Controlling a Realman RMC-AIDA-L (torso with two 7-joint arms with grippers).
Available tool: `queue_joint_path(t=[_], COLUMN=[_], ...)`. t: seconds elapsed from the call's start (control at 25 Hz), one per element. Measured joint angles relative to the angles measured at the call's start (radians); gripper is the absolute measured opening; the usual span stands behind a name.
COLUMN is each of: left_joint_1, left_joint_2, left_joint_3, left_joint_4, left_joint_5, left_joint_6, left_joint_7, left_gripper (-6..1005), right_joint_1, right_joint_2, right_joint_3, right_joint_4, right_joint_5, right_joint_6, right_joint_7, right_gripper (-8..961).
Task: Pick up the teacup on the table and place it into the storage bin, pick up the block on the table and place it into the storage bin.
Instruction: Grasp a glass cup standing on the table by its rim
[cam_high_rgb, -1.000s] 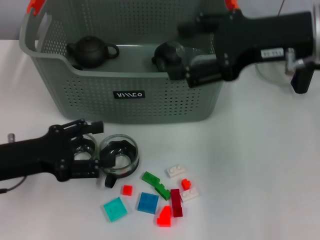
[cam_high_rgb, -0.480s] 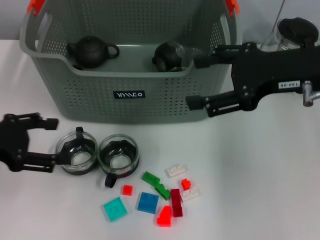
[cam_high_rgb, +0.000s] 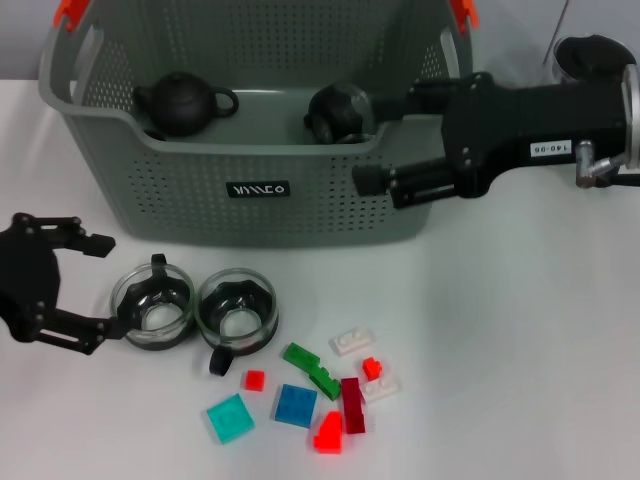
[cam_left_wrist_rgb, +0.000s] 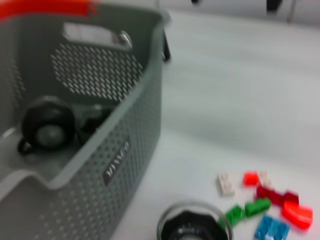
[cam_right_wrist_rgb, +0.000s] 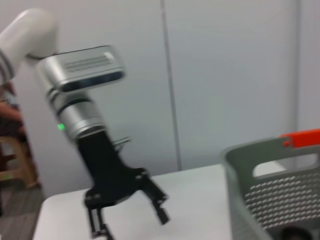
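Two glass teacups with black insides stand on the white table, one (cam_high_rgb: 152, 305) at the left and one (cam_high_rgb: 237, 312) just right of it; one teacup (cam_left_wrist_rgb: 195, 226) also shows in the left wrist view. My left gripper (cam_high_rgb: 105, 285) is open just left of the left teacup, holding nothing. Several coloured blocks (cam_high_rgb: 320, 390) lie scattered in front, also seen as blocks (cam_left_wrist_rgb: 265, 205) in the left wrist view. The grey-green storage bin (cam_high_rgb: 260, 190) holds a dark teapot (cam_high_rgb: 185, 100) and another dark vessel (cam_high_rgb: 340, 110). My right gripper (cam_high_rgb: 395, 140) is open and empty at the bin's right front corner.
A glass jug with a black lid (cam_high_rgb: 590, 55) stands behind my right arm at the far right. The right wrist view shows my left gripper (cam_right_wrist_rgb: 125, 215) farther off and the bin's rim (cam_right_wrist_rgb: 260, 155). Bare white table lies right of the blocks.
My left gripper pulled back left off the left teacup, which stays on the table. My right gripper came down slightly but otherwise barely moved, staying at the bin.
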Motion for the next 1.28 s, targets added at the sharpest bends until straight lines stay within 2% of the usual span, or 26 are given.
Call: queue_joint_path(t=[0.24, 0.36, 0.44, 0.56, 0.72, 0.96, 1.28], left_joint_1=[-0.047, -0.072, -0.085, -0.100, -0.120, -0.111, -0.119], left_joint_2=[-0.017, -0.034, -0.046, -0.057, -0.055, -0.057, -0.057], left_joint_3=[0.114, 0.157, 0.166, 0.167, 0.182, 0.256, 0.304], left_joint_4=[0.017, 0.017, 0.013, -0.010, -0.067, -0.082, -0.080], left_joint_5=[0.095, 0.143, 0.168, 0.194, 0.222, 0.258, 0.317], left_joint_6=[-0.014, -0.016, -0.017, -0.027, -0.054, -0.115, -0.157], left_joint_7=[-0.028, -0.055, -0.062, -0.072, -0.098, -0.101, -0.109], left_gripper=[903, 903, 903, 903, 903, 902, 902], right_joint_1=[0.028, 0.036, 0.037, 0.035, 0.042, 0.049, 0.050], right_joint_2=[-0.018, -0.029, -0.030, -0.022, -0.011, -0.005, 0.003], right_joint_3=[0.003, 0.004, 0.004, 0.004, -0.001, 0.005, 0.008], right_joint_4=[-0.004, 0.002, 0.004, 0.015, 0.052, 0.073, 0.107], right_joint_5=[-0.067, -0.113, -0.154, -0.233, -0.297, -0.301, -0.286], right_joint_6=[-0.139, -0.192, -0.206, -0.196, -0.187, -0.172, -0.151], right_joint_7=[0.008, 0.009, 0.010, 0.008, -0.001, -0.003, 0.006], right_gripper=[941, 941, 941, 940, 940, 942, 941])
